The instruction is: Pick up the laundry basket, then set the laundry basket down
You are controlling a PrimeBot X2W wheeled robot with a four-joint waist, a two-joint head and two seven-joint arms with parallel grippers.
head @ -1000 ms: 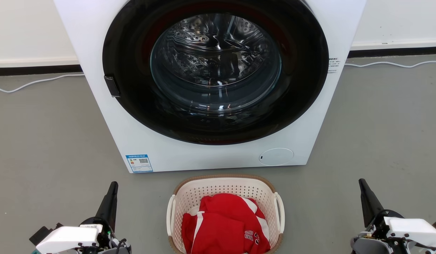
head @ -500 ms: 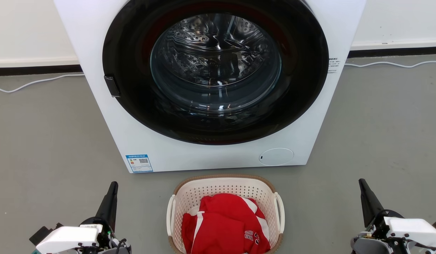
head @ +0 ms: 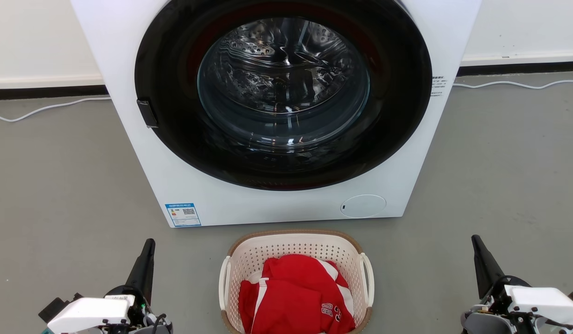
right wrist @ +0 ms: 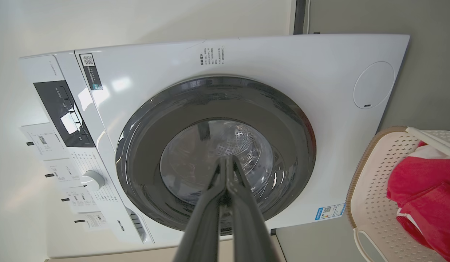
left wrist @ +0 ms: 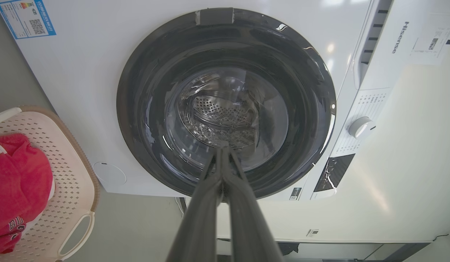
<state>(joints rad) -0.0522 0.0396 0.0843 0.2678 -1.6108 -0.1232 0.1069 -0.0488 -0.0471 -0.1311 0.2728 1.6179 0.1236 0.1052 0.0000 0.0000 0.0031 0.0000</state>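
I have the basket [head: 293, 245] standing on the floor [head: 59, 185], a red shirt [head: 296, 297] heaped inside it and the washer [head: 286, 206] just behind it. My left fingers [head: 143, 269] are well off to the basket's left and my right fingers [head: 483, 269] farther off to its right, neither touching a handle. Both pairs are pressed together, holding nothing. Both arms are held up, well above the basket. The fingers reach forward past it toward the washer door, tips leaning slightly in toward the basket.
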